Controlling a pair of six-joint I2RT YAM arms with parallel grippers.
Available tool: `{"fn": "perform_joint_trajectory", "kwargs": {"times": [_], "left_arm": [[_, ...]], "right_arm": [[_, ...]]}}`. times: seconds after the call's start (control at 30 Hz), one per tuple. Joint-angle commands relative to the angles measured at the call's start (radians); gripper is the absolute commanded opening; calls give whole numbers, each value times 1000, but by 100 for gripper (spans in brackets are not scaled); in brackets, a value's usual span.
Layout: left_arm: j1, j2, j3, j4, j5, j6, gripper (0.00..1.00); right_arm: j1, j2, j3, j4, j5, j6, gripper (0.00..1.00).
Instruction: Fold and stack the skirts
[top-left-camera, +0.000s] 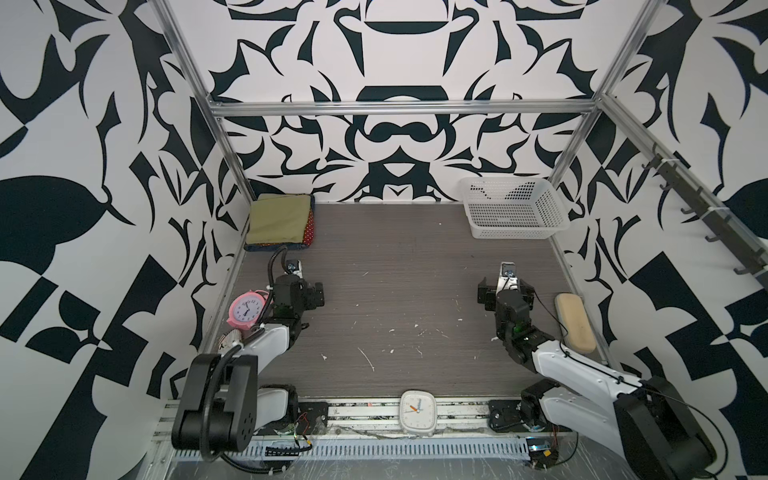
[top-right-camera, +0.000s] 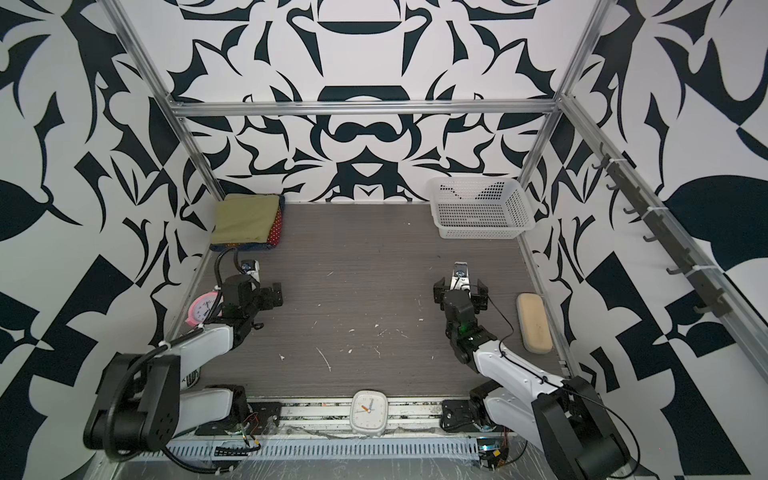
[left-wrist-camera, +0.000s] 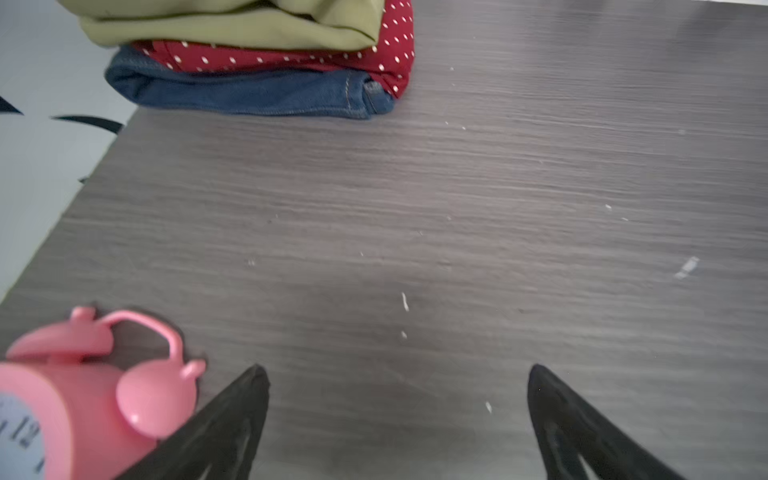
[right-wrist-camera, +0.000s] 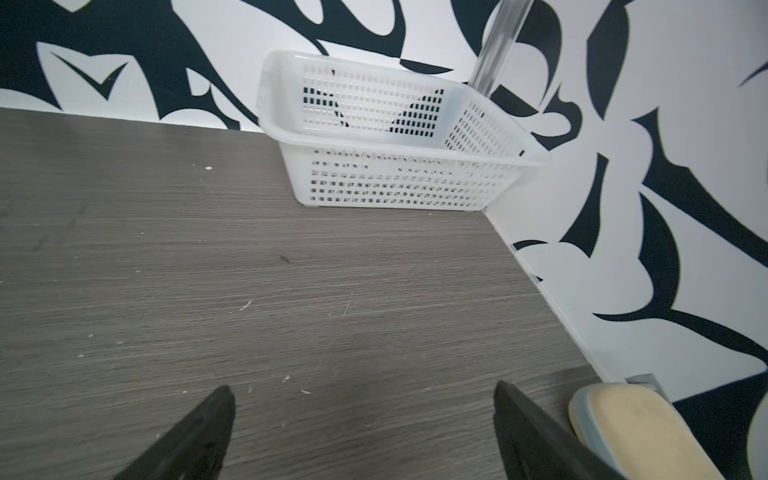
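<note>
Grey wood-grain surface (top-left-camera: 415, 257), black-and-white patterned walls (top-left-camera: 395, 62). Olive, red-dotted, denim skirts (top-left-camera: 278, 220) stacked far-left corner. My left pincer (left-wrist-camera: 397, 368), right pincer (right-wrist-camera: 362, 386): both spread.

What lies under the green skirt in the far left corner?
The green skirt tops a stack: directly beneath is the red dotted skirt, then the denim skirt on the table. Only their edges show; the rest is covered.

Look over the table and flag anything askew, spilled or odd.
Mostly tidy. The red skirt pokes out sideways from under the green skirt. The pink clock seems to lie on its back, and white flecks litter the table.
</note>
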Motion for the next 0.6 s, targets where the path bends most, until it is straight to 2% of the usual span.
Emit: {"fn": "perform_joint_trajectory", "kwargs": {"times": [0.0, 0.07, 0.23, 0.3, 0.37, 0.47, 0.57], "left_arm": [[-1, 43, 43, 121, -46, 11, 99], [0, 74, 25, 228, -54, 24, 100], [1, 138, 47, 287, -63, 89, 99], [10, 172, 0, 419, -66, 97, 99], [55, 191, -27, 482, 2, 70, 99], [104, 220, -62, 565, 40, 22, 99], [116, 276, -114, 736, 81, 24, 99]], "right_arm": [[-88, -50, 83, -101, -26, 37, 99], [-136, -51, 98, -156, -88, 27, 100], [-182, 15, 6, 22, -129, 7, 99], [-187, 78, -43, 185, -130, -8, 100], [-191, 141, -57, 256, -134, -18, 100], [-194, 209, -69, 397, -150, -58, 100], [-204, 285, -90, 552, -182, -83, 100]]}}
